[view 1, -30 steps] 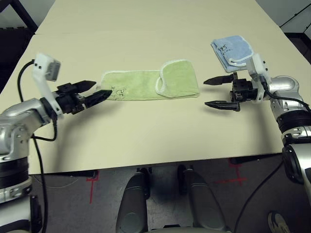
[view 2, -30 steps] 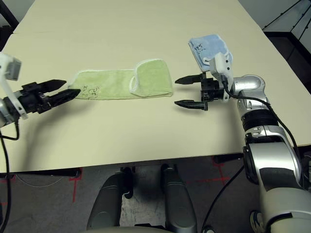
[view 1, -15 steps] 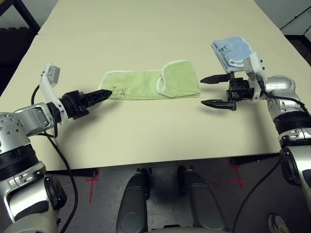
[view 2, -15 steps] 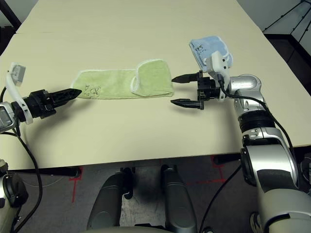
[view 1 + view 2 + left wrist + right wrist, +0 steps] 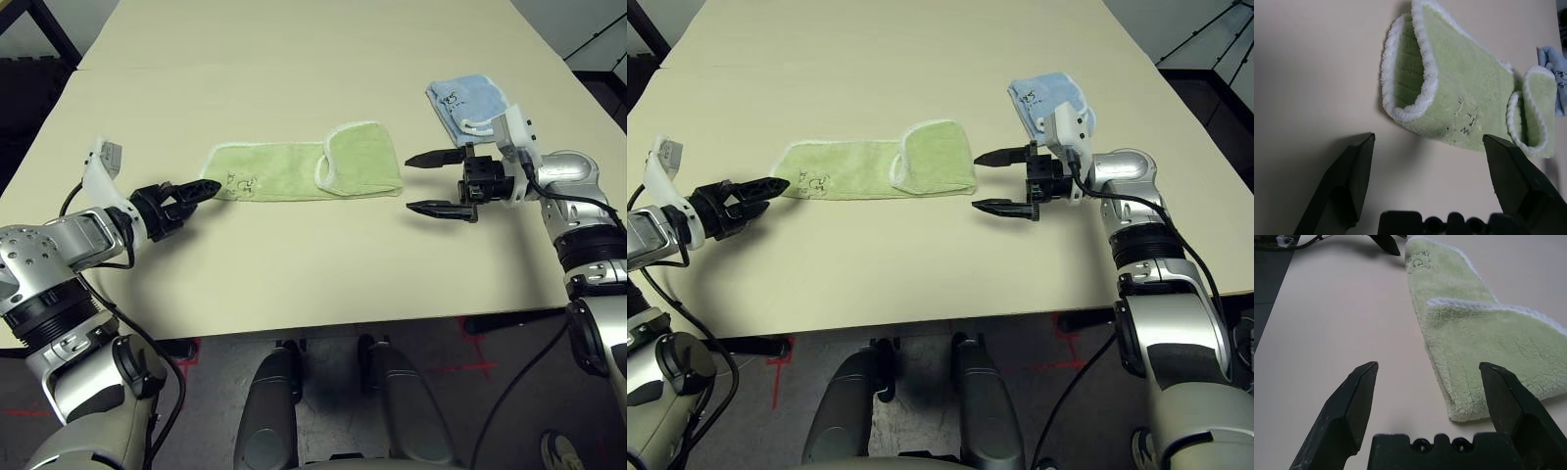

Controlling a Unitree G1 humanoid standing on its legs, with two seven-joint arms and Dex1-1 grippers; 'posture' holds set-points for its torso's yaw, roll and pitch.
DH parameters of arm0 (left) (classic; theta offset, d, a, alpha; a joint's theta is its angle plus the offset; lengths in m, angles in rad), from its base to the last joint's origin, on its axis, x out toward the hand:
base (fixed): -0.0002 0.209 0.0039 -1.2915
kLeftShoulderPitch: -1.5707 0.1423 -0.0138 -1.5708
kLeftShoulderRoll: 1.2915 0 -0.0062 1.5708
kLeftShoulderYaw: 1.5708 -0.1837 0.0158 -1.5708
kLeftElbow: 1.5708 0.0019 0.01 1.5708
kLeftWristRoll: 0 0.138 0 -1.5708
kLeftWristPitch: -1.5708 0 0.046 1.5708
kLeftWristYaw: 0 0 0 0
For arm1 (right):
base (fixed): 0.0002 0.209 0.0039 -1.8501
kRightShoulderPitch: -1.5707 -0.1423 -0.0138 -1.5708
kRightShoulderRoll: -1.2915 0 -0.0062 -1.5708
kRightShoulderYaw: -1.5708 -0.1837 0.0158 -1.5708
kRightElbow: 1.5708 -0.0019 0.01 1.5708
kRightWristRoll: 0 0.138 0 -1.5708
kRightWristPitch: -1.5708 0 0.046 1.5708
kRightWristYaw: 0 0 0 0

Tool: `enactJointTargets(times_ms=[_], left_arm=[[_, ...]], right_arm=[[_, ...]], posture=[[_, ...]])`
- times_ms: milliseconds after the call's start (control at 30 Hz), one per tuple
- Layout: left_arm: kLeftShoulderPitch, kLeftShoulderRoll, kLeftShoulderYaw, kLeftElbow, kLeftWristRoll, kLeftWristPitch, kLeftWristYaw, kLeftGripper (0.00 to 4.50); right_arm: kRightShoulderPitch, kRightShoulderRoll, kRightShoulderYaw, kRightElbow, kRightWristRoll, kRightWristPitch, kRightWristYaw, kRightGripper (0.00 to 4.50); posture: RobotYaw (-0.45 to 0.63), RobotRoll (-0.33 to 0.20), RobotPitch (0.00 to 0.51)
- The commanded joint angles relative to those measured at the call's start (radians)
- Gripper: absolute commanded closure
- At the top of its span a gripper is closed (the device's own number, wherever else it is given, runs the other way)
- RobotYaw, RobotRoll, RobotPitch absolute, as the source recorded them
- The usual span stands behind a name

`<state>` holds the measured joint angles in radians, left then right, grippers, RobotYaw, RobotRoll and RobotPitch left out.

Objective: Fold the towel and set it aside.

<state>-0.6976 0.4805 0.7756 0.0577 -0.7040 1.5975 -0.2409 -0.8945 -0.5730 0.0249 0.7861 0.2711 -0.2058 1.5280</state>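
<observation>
The towel (image 5: 284,172) is a light green strip lying flat across the middle of the table, with its right end folded back over itself (image 5: 362,159). The dark logo (image 5: 241,183) sits near its left end. My left gripper (image 5: 199,191) is open, its tips just short of that left end and nothing between them; the left wrist view shows the towel (image 5: 1464,98) doubled there. My right gripper (image 5: 409,184) is open too, a little off the folded right end, which appears as towel (image 5: 1488,333) in the right wrist view.
A smaller light blue folded cloth (image 5: 467,102) lies on the beige table (image 5: 294,264) behind my right gripper. The table's front edge runs just below both arms, with dark floor at the far left (image 5: 29,108).
My left arm has swung down and rolled, while its tips stay at the towel's left end. The right gripper edged slightly toward the towel's right end. The towel has not moved.
</observation>
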Motion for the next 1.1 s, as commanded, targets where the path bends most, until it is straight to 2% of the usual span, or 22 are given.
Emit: enactJointTargets(times_ms=[33, 233, 533, 767, 867, 967, 1100], left_arm=[[-0.019, -0.030, 0.020, 0.029, 0.017, 0.017, 0.016, 0.00], [-0.038, -0.064, 0.035, 0.041, 0.023, -0.011, 0.023, 0.00], [-0.022, -0.052, -0.003, 0.082, 0.057, -0.137, 0.035, 0.00], [-0.019, -0.054, -0.001, 0.093, 0.045, -0.160, 0.045, 0.00], [-0.021, -0.059, 0.007, 0.094, 0.040, -0.155, 0.051, 0.61], [-0.022, -0.064, 0.012, 0.092, 0.036, -0.156, 0.060, 1.67], [-0.028, -0.074, 0.030, 0.099, 0.037, -0.173, 0.081, 3.30]], right_arm=[[0.018, -0.014, -0.011, -0.020, -0.005, 0.000, -0.004, 0.03], [0.027, -0.011, -0.009, -0.026, -0.008, -0.005, -0.014, 0.03], [0.041, -0.011, -0.006, -0.044, -0.006, 0.000, -0.019, 0.03], [0.046, -0.012, -0.005, -0.049, -0.009, 0.000, -0.022, 0.03], [0.043, -0.013, -0.006, -0.044, -0.013, -0.003, -0.023, 0.00], [0.044, -0.014, -0.007, -0.045, -0.014, -0.004, -0.022, 0.00], [0.045, -0.016, -0.006, -0.046, -0.016, -0.002, -0.023, 0.00]], posture=[[-0.02, 0.000, 0.215], [-0.02, 0.000, 0.215], [-0.03, 0.000, 0.213], [-0.03, 0.000, 0.217], [-0.03, 0.000, 0.217], [-0.03, 0.000, 0.218], [-0.03, 0.000, 0.217]])
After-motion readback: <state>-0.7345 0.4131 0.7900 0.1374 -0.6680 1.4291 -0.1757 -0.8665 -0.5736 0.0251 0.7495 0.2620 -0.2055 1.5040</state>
